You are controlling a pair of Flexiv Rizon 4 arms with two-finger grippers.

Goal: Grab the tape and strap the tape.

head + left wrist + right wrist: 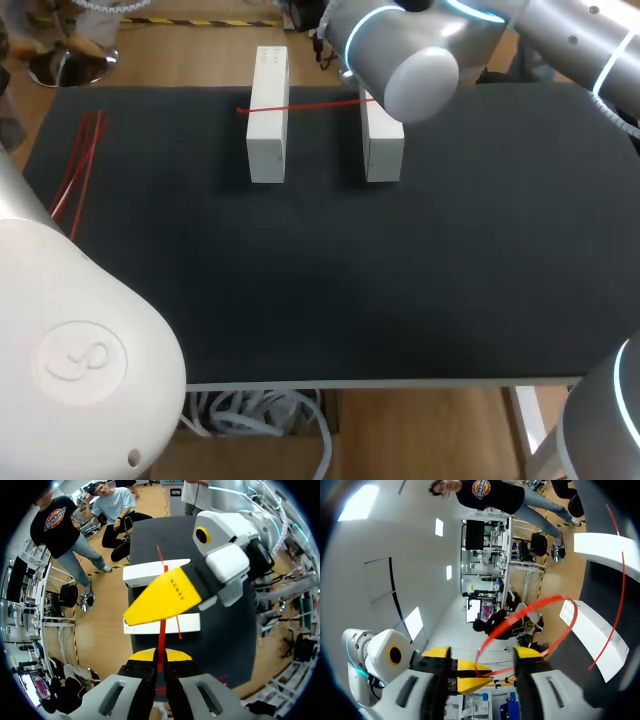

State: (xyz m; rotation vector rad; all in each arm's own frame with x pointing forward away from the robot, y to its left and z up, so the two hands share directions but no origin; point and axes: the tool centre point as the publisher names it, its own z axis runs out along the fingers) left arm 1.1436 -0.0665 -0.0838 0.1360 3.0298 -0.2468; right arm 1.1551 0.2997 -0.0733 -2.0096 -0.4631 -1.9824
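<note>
Across two white blocks (pixel 267 120) at upper centre lies the red tape (pixel 300 106); left jaws pinch another, right jaws stand wide around that one's loop. Uneven pulling could topple a block.

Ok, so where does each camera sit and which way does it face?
Head view: above and behind the robot, looking down on the table; the left arm and right arm show at its sides.
Left wrist view: on the left wrist, looking along the left end effector, shut on a red tape, toward two white blocks.
Right wrist view: on the right wrist, looking past the open right end effector at the looped tape.
Shared: all three show the tape and blocks.
</note>
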